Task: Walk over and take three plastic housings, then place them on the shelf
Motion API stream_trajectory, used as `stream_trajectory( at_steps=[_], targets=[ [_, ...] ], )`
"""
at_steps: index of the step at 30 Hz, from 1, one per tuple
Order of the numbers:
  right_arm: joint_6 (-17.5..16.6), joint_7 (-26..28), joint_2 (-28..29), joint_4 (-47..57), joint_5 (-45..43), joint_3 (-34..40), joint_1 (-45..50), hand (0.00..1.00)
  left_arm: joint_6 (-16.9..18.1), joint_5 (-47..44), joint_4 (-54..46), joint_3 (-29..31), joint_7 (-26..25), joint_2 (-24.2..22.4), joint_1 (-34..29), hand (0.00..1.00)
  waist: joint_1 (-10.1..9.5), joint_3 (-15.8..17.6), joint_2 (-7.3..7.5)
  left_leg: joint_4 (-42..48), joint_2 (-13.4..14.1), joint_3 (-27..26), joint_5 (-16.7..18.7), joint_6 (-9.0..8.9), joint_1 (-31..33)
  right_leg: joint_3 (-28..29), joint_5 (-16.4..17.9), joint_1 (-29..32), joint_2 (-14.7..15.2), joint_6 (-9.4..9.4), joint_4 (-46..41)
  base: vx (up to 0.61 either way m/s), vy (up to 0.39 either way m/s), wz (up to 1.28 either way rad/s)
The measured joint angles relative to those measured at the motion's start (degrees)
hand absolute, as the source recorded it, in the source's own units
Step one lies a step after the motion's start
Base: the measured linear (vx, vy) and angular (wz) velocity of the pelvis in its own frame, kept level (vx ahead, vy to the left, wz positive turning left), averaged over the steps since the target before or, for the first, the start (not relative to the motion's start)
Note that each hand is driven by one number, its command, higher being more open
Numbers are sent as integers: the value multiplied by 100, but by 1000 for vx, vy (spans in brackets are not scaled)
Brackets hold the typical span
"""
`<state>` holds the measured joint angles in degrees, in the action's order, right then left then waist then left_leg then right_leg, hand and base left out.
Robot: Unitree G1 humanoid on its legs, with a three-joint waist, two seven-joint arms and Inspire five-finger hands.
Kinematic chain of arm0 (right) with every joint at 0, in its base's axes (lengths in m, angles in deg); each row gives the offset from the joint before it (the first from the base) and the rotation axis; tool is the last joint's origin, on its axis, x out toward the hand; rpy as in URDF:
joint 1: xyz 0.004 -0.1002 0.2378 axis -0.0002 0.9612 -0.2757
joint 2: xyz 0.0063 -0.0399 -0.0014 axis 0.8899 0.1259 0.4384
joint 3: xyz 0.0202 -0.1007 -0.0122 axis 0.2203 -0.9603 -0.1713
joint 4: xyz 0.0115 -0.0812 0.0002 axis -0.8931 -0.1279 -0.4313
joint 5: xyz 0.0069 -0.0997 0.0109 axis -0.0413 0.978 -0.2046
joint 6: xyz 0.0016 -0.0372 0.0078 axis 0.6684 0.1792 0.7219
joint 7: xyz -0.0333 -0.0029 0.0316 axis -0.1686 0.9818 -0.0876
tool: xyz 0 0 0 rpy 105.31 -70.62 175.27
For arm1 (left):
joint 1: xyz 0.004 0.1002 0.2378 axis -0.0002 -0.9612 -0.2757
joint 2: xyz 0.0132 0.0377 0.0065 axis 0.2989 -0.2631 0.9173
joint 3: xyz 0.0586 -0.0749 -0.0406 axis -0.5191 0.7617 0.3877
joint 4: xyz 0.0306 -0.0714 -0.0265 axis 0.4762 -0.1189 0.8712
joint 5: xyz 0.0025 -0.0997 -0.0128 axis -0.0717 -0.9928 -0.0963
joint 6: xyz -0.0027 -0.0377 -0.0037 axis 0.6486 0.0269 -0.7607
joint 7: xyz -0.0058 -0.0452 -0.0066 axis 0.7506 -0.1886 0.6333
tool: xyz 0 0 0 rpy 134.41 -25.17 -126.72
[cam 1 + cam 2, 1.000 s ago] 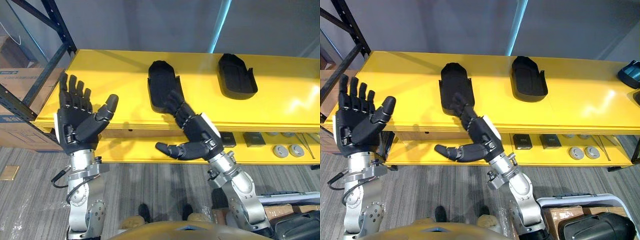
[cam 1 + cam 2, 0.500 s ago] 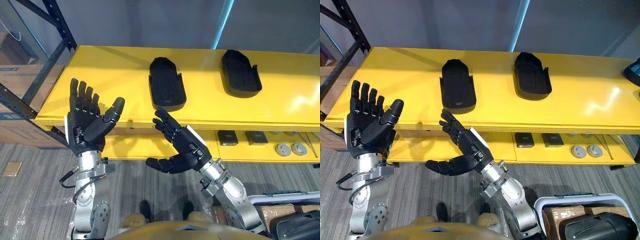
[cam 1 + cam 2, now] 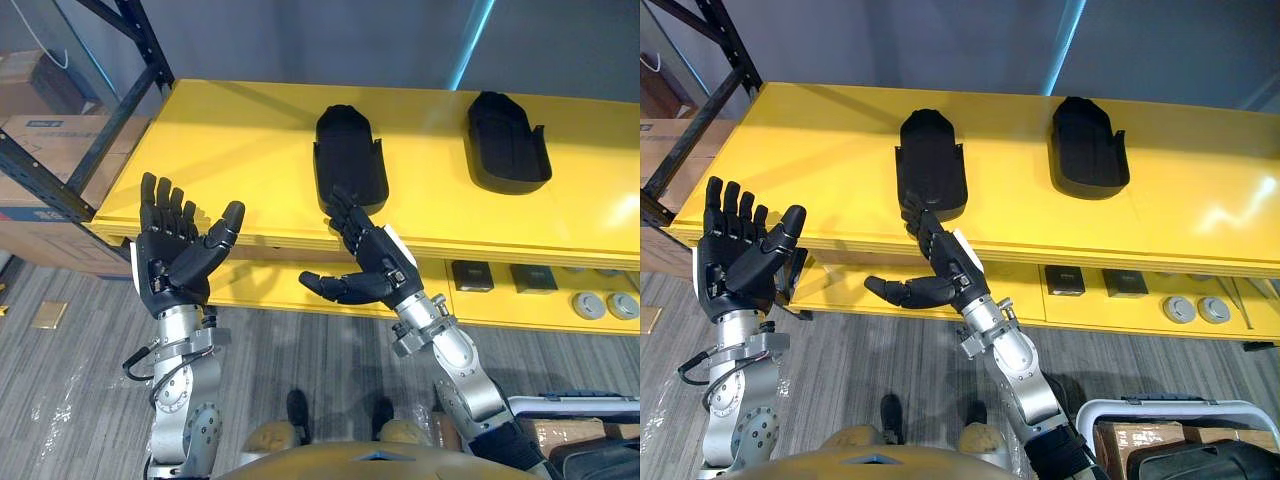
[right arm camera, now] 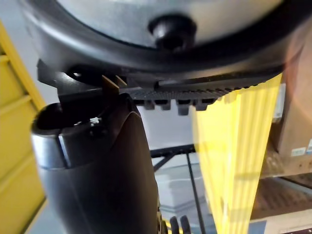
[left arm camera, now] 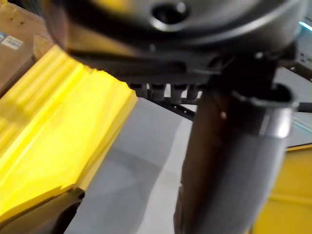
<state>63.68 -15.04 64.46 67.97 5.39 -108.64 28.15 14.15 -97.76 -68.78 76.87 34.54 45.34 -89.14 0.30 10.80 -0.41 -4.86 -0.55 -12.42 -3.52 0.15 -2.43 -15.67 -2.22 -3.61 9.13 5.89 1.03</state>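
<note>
Right hand [image 3: 380, 268], wide and empty, hovers just before the near housing [image 3: 350, 172]; left hand [image 3: 170, 262], likewise wide, is well to its left. Best reach over the yellow tabletop [image 3: 230, 140] edge and grip the housing's long sides.

The light is bright and even from above: the glossy yellow shelf [image 3: 840, 150] shows a pale glare patch near its right end and a soft diagonal shadow at its far left corner, while a thin cyan light strip [image 3: 472, 40] glows on the dim grey wall [image 3: 300, 40].
</note>
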Motion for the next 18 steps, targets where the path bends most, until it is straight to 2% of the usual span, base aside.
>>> stream_trajectory(
  at_steps=[6, 14, 18],
  targets=[
    [0, -193, 168, -89, 221, 116, -111, 100, 0, 0, 0, 11, -4, 0, -11, 100, -12, 4, -6, 0, -1, 96, -34, 4, -2, -126, 9, -63, 3, -13, 1, -6, 2, 9],
    [9, -344, 198, -850, 453, 111, -460, 100, -1, 0, 1, 6, 12, -18, -194, 100, -24, 10, -17, 1, -2, 136, -63, 7, -14, -172, 8, -98, 4, -13, -3, -2, 4, 2],
    [-18, -603, 233, -1235, 567, 160, -753, 100, -1, 0, 3, 10, 16, -68, -193, 100, -67, 51, -85, 1, 0, 184, -82, -5, -36, -235, 9, -157, 5, -14, -7, -4, 5, 7]
  ],
)
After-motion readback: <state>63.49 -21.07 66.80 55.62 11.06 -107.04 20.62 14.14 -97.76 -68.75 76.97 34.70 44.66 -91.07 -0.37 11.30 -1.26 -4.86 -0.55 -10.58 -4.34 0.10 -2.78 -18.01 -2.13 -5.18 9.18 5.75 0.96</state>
